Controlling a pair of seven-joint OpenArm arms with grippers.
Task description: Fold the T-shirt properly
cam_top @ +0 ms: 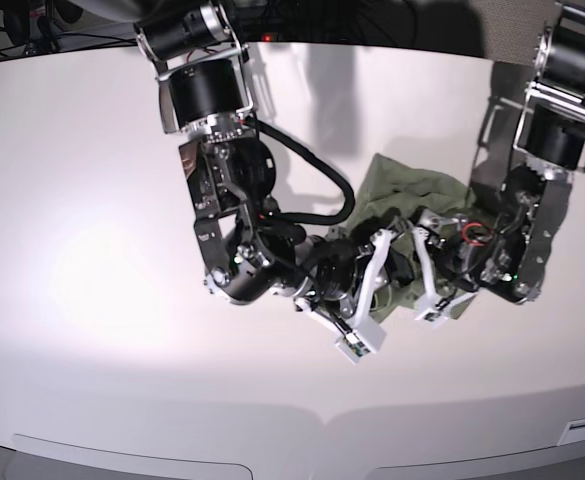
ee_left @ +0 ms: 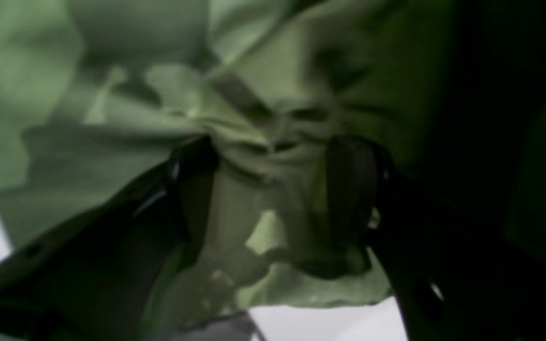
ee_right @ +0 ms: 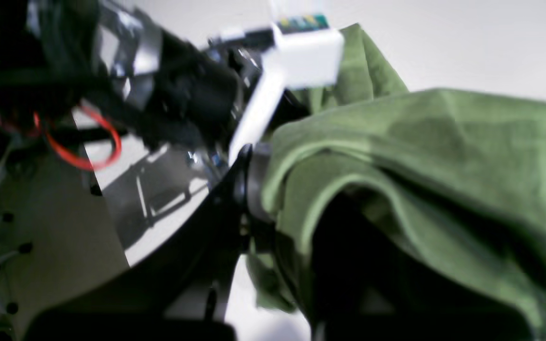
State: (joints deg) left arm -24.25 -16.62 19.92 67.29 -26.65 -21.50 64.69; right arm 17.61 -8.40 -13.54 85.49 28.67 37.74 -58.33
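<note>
Two claws on one bunched sage-green cotton T-shirt (cam_top: 412, 195), mid white surface (cam_top: 92, 200).
Right claw (ee_right: 254, 189) pinched shut on a folded edge; left claw (ee_left: 273, 189) set wide w/ gathered cloth between the jaws. Soft, light, limp: best held by hems/shoulders. Collar & sleeves hidden; wrist views blurred.

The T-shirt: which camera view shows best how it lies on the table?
The base view: only there the T-shirt appears as a whole crumpled bundle on the white table, between both arms. The left wrist view shows only bunched, blurred cloth between the left gripper's jaws. The right wrist view shows a folded edge beside one right gripper finger.
</note>
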